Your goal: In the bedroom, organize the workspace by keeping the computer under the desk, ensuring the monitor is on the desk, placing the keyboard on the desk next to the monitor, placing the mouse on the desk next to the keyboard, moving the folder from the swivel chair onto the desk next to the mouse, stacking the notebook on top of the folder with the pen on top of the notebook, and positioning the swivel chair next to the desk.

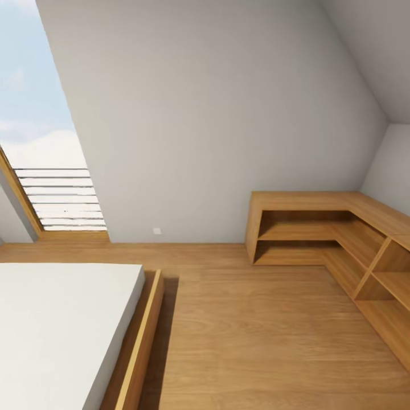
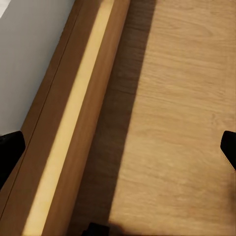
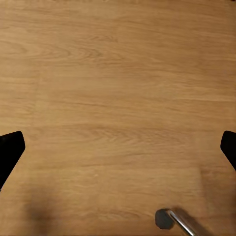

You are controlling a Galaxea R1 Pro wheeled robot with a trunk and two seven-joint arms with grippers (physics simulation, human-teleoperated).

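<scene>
Left claw (image 2: 118, 147) – fingers wide apart; right claw (image 3: 118, 147) – likewise spread.

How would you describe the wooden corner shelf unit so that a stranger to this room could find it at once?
Start at the big sloped grey wall and follow it down to the light wood floor. In the right-hand corner sits the low shelf unit, bent in an L along two walls. Unlike the white-topped bed, it has open compartments.

Bed (image 1: 62, 330) left, shelving (image 1: 341, 239) right
</scene>
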